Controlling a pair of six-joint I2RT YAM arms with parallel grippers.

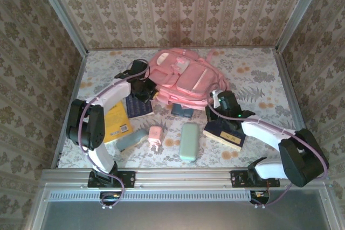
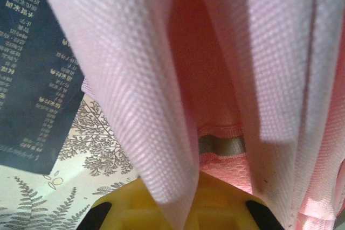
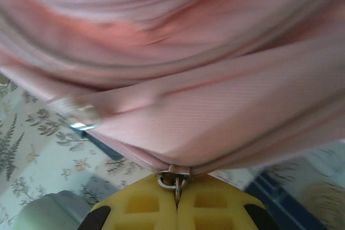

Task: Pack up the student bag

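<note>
The student bag [image 1: 186, 76] is a large pink backpack lying at the back middle of the table. My left gripper [image 1: 144, 87] sits at its left edge. In the left wrist view the yellow fingers [image 2: 226, 208] are shut on a fold of the bag's pink woven fabric [image 2: 145, 106], which hangs down between them. My right gripper [image 1: 218, 100] is at the bag's front right edge. In the right wrist view it [image 3: 176, 195] is shut on the metal zipper pull [image 3: 175, 180] of a pink zip seam [image 3: 215, 133].
In front of the bag lie a yellow book [image 1: 116, 119], a dark blue book [image 1: 137, 106] [image 2: 32, 79], a grey-blue case [image 1: 132, 139], a small pink object [image 1: 155, 136] and a mint-green case [image 1: 189, 141]. A dark book [image 1: 223, 136] lies under my right arm. Walls enclose three sides.
</note>
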